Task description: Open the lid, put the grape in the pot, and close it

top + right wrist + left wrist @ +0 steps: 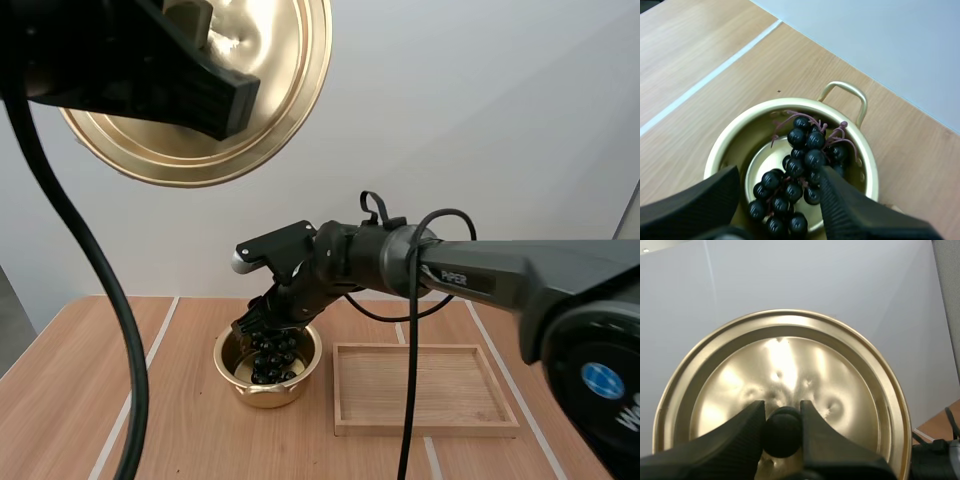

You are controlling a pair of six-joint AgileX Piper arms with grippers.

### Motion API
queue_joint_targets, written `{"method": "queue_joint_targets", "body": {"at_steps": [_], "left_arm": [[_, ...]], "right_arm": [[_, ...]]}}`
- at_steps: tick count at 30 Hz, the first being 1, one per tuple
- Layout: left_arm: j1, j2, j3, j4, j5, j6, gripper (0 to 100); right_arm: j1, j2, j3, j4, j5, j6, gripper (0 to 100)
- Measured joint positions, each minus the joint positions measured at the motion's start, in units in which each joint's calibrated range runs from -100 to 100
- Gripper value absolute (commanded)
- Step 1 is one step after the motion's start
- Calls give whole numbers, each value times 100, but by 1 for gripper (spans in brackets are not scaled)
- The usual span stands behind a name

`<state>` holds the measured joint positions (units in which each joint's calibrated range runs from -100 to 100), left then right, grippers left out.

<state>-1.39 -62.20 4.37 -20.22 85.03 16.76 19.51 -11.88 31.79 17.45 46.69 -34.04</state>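
Right gripper (780,172) spread over pot (722,147); grapes (802,160) lie inside, close by one finger (850,210). Risk: bunch snags on retreat, drags out. Left gripper (782,407) pinches lid (840,375) knob (782,432) aloft; slip possible.

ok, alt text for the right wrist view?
A bunch of dark grapes lies inside an open gold pot, between the spread fingers of the right gripper just above it. The pot stands on a wooden table.

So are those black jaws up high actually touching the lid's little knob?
Touching. The left wrist view shows the left jaws pressed against both sides of the black knob on the gold lid, with no gap on either side.
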Motion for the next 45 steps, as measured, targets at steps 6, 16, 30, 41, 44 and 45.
{"method": "queue_joint_targets", "body": {"at_steps": [6,16,30,41,44,45], "left_arm": [[0,50,0,52,17,0,0],[0,713,-16,681,17,0,0],[0,2321,56,694,227,141,0],[0,3658,1562,182,83,886,0],[0,4293,1859,21,-40,1182,0],[0,4351,1872,9,-40,1210,0]], "right_arm": [[0,-1055,0,-239,1150,105,49],[-383,-3030,561,-515,2064,401,0],[-974,-5504,1331,-550,3868,451,0],[-1281,-6723,1331,-560,5102,487,0],[-1297,-6776,1331,-560,5230,487,0],[-1303,-6781,1331,-560,5250,487,0]]}}
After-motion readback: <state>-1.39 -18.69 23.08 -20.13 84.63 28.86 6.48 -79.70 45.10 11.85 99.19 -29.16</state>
